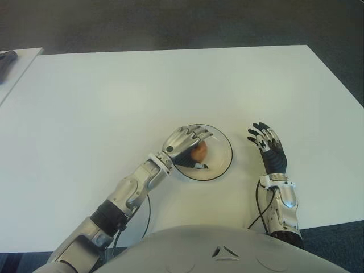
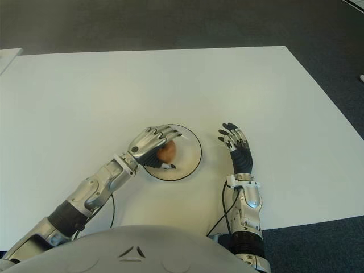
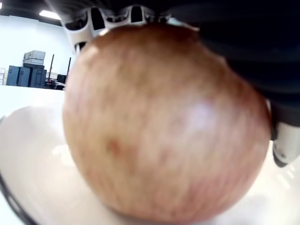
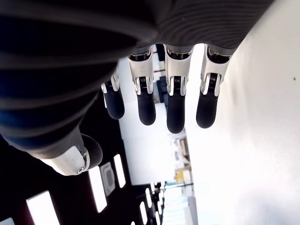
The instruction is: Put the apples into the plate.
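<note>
A reddish-orange apple sits in the round white plate with a dark rim, near the middle of the white table. My left hand covers the apple from the plate's left side, its fingers curled over it and the thumb at its near side. In the left wrist view the apple fills the frame, touching the plate's floor. My right hand shows to the right of the plate, palm sideways, fingers spread and holding nothing.
The white table stretches wide to the left and back. A second white surface with a dark object stands at the far left. The table's front edge runs close to my body.
</note>
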Controlling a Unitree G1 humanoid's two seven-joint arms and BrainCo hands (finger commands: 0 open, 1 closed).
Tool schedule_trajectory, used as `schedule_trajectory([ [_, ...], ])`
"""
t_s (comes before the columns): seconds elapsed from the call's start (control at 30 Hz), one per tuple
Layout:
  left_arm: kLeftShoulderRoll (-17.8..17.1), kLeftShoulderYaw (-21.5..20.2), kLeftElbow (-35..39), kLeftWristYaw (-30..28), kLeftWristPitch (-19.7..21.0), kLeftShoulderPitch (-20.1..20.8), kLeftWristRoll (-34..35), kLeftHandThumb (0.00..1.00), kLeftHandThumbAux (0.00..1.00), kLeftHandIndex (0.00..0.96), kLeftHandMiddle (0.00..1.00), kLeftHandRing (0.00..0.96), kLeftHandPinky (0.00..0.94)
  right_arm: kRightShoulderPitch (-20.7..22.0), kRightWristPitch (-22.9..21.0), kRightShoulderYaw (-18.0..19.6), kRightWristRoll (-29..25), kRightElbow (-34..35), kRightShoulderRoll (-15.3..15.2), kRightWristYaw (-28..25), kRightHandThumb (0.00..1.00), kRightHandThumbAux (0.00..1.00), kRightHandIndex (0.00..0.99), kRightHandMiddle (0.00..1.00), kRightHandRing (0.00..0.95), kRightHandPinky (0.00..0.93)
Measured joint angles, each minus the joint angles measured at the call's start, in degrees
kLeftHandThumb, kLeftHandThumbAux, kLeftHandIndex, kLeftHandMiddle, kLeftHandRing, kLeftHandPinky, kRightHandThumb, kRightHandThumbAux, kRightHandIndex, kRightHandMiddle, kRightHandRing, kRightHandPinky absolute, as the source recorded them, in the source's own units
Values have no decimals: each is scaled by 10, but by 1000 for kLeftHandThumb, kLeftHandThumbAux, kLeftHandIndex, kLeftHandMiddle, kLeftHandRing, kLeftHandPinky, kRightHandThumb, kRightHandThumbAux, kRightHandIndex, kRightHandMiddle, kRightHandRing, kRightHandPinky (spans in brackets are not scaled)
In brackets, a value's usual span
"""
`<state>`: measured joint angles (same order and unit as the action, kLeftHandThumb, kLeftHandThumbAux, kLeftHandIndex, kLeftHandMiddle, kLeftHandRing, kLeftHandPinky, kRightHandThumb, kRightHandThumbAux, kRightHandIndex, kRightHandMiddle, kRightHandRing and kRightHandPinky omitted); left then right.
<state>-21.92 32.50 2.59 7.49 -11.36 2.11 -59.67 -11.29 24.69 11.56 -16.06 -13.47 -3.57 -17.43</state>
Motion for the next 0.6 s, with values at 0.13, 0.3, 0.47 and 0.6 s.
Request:
schedule_trajectory([
  [0.13, 0, -1, 11, -9, 3, 1, 0, 22, 280, 1, 1, 1, 1, 1, 0, 0, 0, -1, 0, 0, 435, 599, 170, 214, 240, 283],
  [0.3, 2, -1, 20, -17, 8, 1, 1, 16, 253, 0, 0, 0, 0, 4, 0, 0, 0, -4, 0, -1, 439, 595, 166, 213, 242, 289],
  [0.47, 2, -2, 20, -18, 8, 1, 3, 24, 238, 0, 0, 0, 0, 6, 4, 2, -2, -8, 0, -9, 425, 593, 169, 210, 238, 283],
  [0.6, 2, -2, 20, -18, 8, 1, 4, 33, 235, 0, 0, 0, 0, 9, 7, 3, -3, -12, 0, -14, 417, 597, 170, 209, 236, 282],
])
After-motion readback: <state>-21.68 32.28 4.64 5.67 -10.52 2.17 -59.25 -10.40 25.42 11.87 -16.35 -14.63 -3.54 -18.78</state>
